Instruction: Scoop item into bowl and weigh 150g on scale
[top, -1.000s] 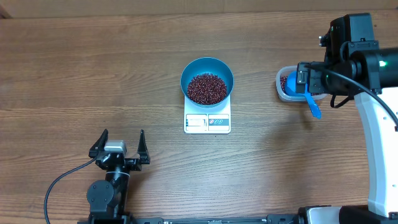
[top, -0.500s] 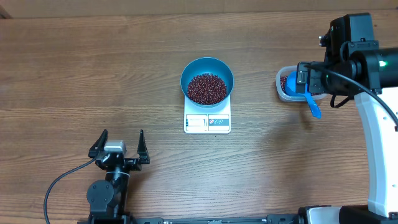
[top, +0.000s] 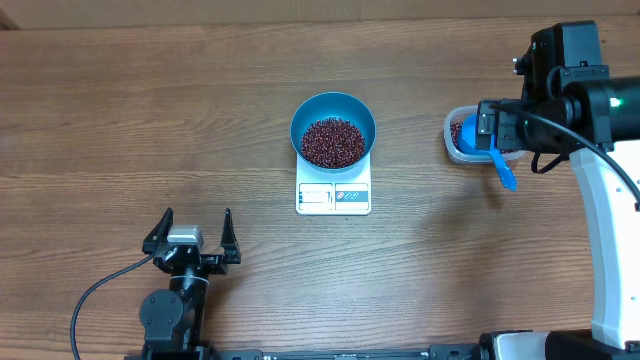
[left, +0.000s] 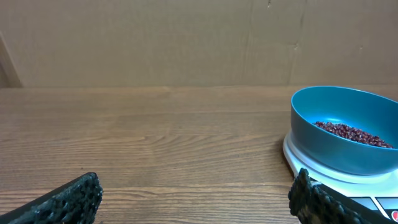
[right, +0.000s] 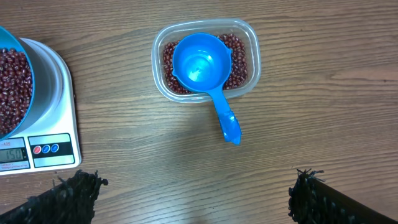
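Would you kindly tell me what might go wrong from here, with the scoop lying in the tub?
1. The handle of the scoop juts over the rim of the tub. The right gripper, jaws open above it, might knock it on descending and flip beans out.
2. The bowl is about as wide as the scale under it, so any bump could shift it and upset the weighing.

left gripper (top: 196, 218) jaws spread wide, right gripper (right: 193, 186) jaws spread wide

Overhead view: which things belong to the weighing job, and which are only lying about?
Job: beans, blue bowl, white scale, blue scoop, clear tub.
Lying about: nothing.
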